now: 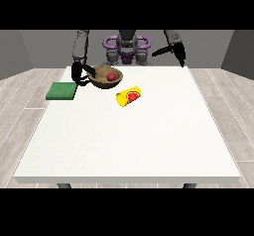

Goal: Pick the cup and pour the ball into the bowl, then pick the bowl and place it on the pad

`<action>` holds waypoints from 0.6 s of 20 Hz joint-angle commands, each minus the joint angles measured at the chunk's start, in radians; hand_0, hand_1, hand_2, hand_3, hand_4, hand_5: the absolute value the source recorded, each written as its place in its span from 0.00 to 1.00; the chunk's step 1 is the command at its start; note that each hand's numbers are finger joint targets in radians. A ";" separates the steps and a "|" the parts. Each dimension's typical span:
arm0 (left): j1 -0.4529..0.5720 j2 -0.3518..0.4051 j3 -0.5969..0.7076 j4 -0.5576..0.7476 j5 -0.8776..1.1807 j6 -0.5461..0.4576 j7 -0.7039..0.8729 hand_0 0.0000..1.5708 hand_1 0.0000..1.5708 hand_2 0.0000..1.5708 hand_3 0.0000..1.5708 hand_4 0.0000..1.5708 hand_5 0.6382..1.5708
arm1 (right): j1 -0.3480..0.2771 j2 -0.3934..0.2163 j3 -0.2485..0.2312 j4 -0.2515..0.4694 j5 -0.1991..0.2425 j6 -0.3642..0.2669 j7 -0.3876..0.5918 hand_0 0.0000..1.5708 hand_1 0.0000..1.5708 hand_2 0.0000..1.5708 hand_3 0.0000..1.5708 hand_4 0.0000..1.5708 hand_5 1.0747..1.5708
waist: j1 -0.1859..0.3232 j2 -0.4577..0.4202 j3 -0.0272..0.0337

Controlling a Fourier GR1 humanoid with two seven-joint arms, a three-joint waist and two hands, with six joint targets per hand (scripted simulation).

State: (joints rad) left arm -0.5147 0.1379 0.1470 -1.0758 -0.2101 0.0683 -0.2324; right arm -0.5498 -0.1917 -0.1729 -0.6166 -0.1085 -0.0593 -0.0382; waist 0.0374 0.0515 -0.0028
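- Front view, nearest first: a broad stretch of the white table [129, 146] lies between the camera and anything I am working with.
- Next comes the yellow cup [128, 96], lying on its side near the table's middle with its mouth turned toward the camera. It shows a red print on its outside. I judge it lies there because its part is over.
- Level with it, at the table's edge on the view's left, sits the green pad [62, 91], flat and bare; that is where the bowl has to end up.
- Farther back, the brown bowl [105, 77] is tilted, its open side facing the camera, with the red ball [112, 75] resting inside. The pour looks done.
- My hand at the view's left [79, 74] is at the bowl's rim on the pad side, fingers curled onto it (that would explain the tilt). I judge this to be the start of carrying it the short way over to the pad, just beside.
- Whether the bowl is clear of the table I cannot make out.
- Farthest, my hand at the view's right [179, 53] hangs over the back edge, well apart from everything, holding nothing; whether its fingers are straight or curled I cannot tell.
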 commanded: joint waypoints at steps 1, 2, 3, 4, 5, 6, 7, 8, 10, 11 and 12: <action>0.060 0.029 0.023 0.015 0.029 -0.031 -0.042 0.00 0.00 0.00 0.00 0.00 1.00 | -0.022 -0.038 -0.022 -0.035 -0.039 0.037 0.110 1.00 1.00 1.00 1.00 0.67 0.96 | -0.012 -0.027 0.0026; 0.036 0.020 0.019 0.035 0.000 0.016 -0.013 0.00 0.00 0.00 0.00 0.00 1.00 | -0.033 -0.056 -0.018 -0.049 -0.045 0.064 0.160 1.00 1.00 1.00 1.00 0.67 0.96 | -0.049 -0.039 0.0025; 0.078 0.003 0.024 0.073 -0.014 0.056 -0.079 0.00 0.00 0.00 0.00 0.00 1.00 | -0.035 -0.024 0.000 -0.086 -0.037 0.029 0.186 1.00 1.00 1.00 1.00 0.67 0.96 | -0.076 -0.047 0.0023; 0.004 0.088 0.084 0.072 0.035 -0.002 -0.045 0.00 0.00 0.00 0.00 0.00 1.00 | -0.019 -0.073 -0.007 -0.087 -0.046 0.101 0.163 1.00 1.00 1.00 1.00 0.68 0.96 | -0.094 -0.020 0.0024; 0.057 0.024 0.034 0.039 0.009 0.030 -0.051 0.00 0.00 0.00 0.00 0.00 1.00 | -0.028 -0.134 -0.042 -0.076 -0.063 0.116 0.172 1.00 1.00 1.00 1.00 0.68 0.98 | -0.055 -0.032 0.0027; 0.015 0.012 -0.008 -0.031 0.001 0.006 0.015 0.00 0.00 0.00 0.00 0.00 1.00 | -0.016 -0.200 -0.081 -0.020 -0.075 0.147 0.140 1.00 1.00 1.00 1.00 0.67 0.98 | -0.005 -0.010 0.0034; -0.003 0.016 0.017 -0.005 0.014 0.026 -0.044 0.00 0.00 0.00 0.00 0.00 1.00 | -0.038 -0.181 -0.090 -0.044 -0.084 0.130 0.114 1.00 1.00 1.00 1.00 0.68 0.99 | -0.023 0.045 0.0030; 0.001 -0.015 -0.010 -0.009 0.002 0.036 -0.020 0.00 0.00 0.00 0.00 0.00 1.00 | -0.028 -0.175 -0.099 -0.045 -0.093 0.132 0.085 1.00 1.00 1.00 1.00 0.67 0.99 | -0.026 0.042 0.0031; 0.030 -0.016 -0.016 -0.037 0.002 0.031 -0.038 0.00 0.00 0.00 0.00 0.00 1.00 | -0.026 -0.277 -0.172 -0.010 -0.150 0.203 0.093 1.00 1.00 1.00 1.00 0.68 0.98 | -0.004 0.070 0.0036; 0.032 -0.033 -0.045 -0.077 -0.017 0.045 0.010 0.00 0.00 0.00 0.00 0.00 1.00 | -0.005 -0.282 -0.176 0.015 -0.153 0.220 0.096 1.00 1.00 1.00 1.00 0.68 0.97 | 0.016 0.038 0.0036; 0.015 -0.006 -0.012 -0.046 0.004 0.033 -0.049 0.00 0.00 0.00 0.00 0.00 1.00 | -0.012 -0.285 -0.189 0.008 -0.179 0.258 0.089 1.00 1.00 1.00 1.00 0.68 0.98 | -0.012 0.094 0.0034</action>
State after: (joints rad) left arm -0.4915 0.1344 0.1395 -1.1005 -0.2088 0.0966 -0.2601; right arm -0.5717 -0.4089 -0.3008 -0.6362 -0.2290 0.1140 0.0695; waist 0.0233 0.0911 0.0001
